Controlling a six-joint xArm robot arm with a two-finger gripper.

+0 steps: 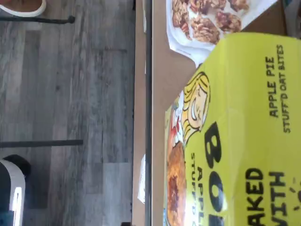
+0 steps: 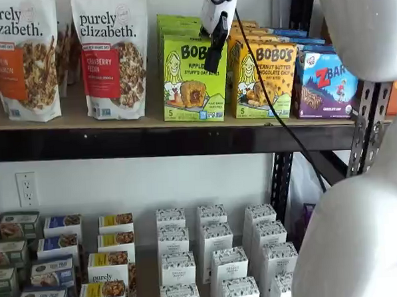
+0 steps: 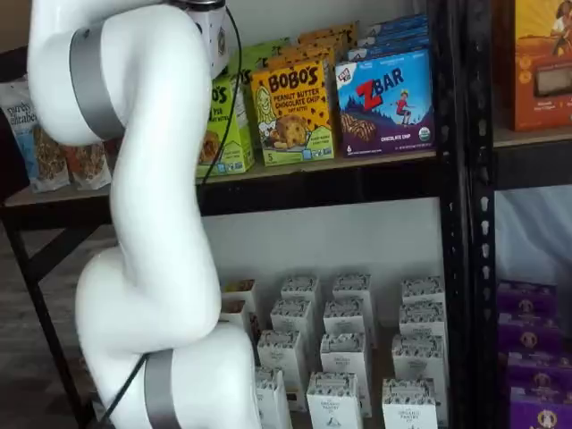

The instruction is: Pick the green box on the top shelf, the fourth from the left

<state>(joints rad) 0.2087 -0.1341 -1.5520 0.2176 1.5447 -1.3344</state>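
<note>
The green box (image 2: pixel 193 79) stands upright on the top shelf (image 2: pixel 151 141), printed "BOBO'S APPLE PIE stuff'd oat bites" with a blonde girl. It also shows in a shelf view (image 3: pixel 228 125), partly behind the arm, and fills much of the wrist view (image 1: pixel 235 141). My gripper (image 2: pixel 212 68) hangs in front of the box's upper right part, white body above, black fingers pointing down. No gap between the fingers shows, so I cannot tell whether it is open or shut. The wrist view shows the shelf board (image 1: pixel 160 70) but no fingers.
A yellow-orange Bobo's carton (image 2: pixel 267 78) and a blue ZBar carton (image 2: pixel 325 85) stand right of the green box. Granola bags (image 2: pixel 110 56) stand to its left. Several white cartons (image 2: pixel 217 254) fill the lower shelf. The white arm (image 3: pixel 152 223) blocks part of the view.
</note>
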